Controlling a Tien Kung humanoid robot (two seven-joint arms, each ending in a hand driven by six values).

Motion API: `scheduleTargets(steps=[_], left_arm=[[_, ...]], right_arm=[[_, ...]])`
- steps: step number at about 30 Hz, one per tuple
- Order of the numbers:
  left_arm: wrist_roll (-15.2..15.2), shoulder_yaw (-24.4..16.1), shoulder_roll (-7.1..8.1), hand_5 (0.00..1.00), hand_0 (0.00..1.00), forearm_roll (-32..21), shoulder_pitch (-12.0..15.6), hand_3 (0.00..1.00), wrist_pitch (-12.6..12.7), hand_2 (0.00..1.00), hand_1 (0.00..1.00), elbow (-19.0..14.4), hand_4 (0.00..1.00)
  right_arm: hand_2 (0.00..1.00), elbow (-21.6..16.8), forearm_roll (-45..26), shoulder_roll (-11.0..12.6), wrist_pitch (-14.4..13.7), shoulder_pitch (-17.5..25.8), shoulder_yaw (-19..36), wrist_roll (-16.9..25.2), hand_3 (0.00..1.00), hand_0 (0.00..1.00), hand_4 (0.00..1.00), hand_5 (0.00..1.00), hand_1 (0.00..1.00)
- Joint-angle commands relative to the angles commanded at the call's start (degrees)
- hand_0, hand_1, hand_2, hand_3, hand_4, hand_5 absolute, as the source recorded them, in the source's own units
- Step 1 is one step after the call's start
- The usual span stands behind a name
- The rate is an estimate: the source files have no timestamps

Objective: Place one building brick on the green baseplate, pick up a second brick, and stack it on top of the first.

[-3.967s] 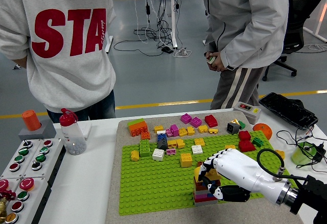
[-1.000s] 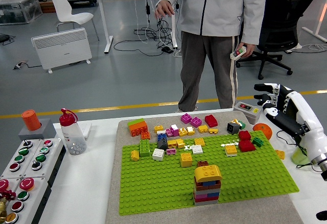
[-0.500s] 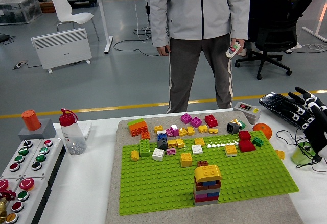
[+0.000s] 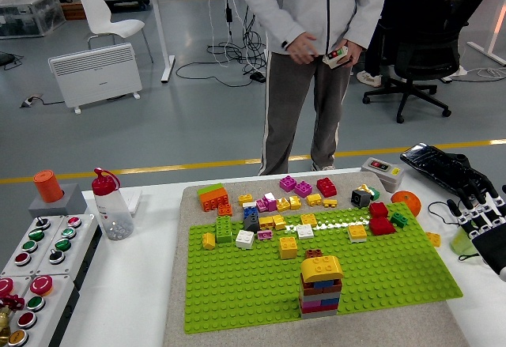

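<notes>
No words, numbers or brand marks can be read anywhere. The button panel (image 4: 35,264) at the table's left edge shows only plain red, green, black and yellow caps (no lettering can be made out on them), and the bricks (image 4: 273,205) are bare.

Glossy plastic bricks (image 4: 320,285); studded plastic baseplate (image 4: 237,284); matt felt mat (image 4: 175,299).

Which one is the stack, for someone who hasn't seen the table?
Find the green baseplate and look near its front edge. The stack stands there alone, the only tower: mixed-colour layers capped by a rounded yellow brick, while other bricks lie low along the back.
</notes>
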State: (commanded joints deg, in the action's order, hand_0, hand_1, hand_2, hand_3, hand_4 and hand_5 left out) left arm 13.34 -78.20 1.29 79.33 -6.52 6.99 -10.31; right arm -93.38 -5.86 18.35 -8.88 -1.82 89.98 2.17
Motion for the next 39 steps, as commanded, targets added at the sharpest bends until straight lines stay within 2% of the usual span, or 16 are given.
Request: scheduleTargets(steps=[5,10,11,13,29,30,39], left_arm=[[0.06,0.03,-0.03,0.998,0.661,0.28,0.23,0.578,-0.09,0.689,0.691,0.00,0.287],[0.07,0.07,-0.07,0.998,0.661,0.46,0.39,0.578,-0.13,0.689,0.691,0.00,0.287],[0.06,0.06,-0.07,0.998,0.661,0.48,0.42,0.578,-0.13,0.689,0.691,0.00,0.287],[0.05,0.03,-0.07,0.998,0.661,0.53,0.46,0.578,-0.13,0.689,0.691,0.00,0.287],[-0.07,0.47,-0.05,0.998,0.660,-0.23,0.51,0.578,-0.14,0.690,0.692,0.00,0.286],[-0.09,0.50,-0.05,0.998,0.660,-0.33,0.48,0.577,-0.14,0.689,0.690,0.00,0.286],[-0.25,0.67,0.03,0.998,0.660,-0.80,-0.03,0.577,-0.17,0.689,0.691,0.00,0.286]], right_arm=[[0.788,-0.28,-4.73,-0.60,1.19,0.85,0.75,-1.24,0.768,0.784,0.500,0.525,0.771],[0.788,-0.40,-5.11,-0.65,2.07,1.04,1.03,-2.13,0.768,0.784,0.500,0.525,0.771],[0.814,-0.40,-4.96,-0.67,2.21,1.06,1.03,-2.36,0.783,0.835,0.526,0.504,0.797],[0.814,-0.38,-4.60,-0.71,2.42,1.10,1.00,-2.90,0.783,0.835,0.526,0.504,0.797],[0.835,-0.13,-2.80,-0.90,1.14,1.13,1.03,-6.29,0.783,0.855,0.539,0.508,0.812],[0.845,-0.12,-2.70,-0.93,1.07,1.15,1.07,-6.39,0.782,0.859,0.543,0.470,0.819],[0.845,0.46,-2.12,-1.27,-0.08,0.80,1.44,-7.64,0.779,0.860,0.542,0.466,0.821]])
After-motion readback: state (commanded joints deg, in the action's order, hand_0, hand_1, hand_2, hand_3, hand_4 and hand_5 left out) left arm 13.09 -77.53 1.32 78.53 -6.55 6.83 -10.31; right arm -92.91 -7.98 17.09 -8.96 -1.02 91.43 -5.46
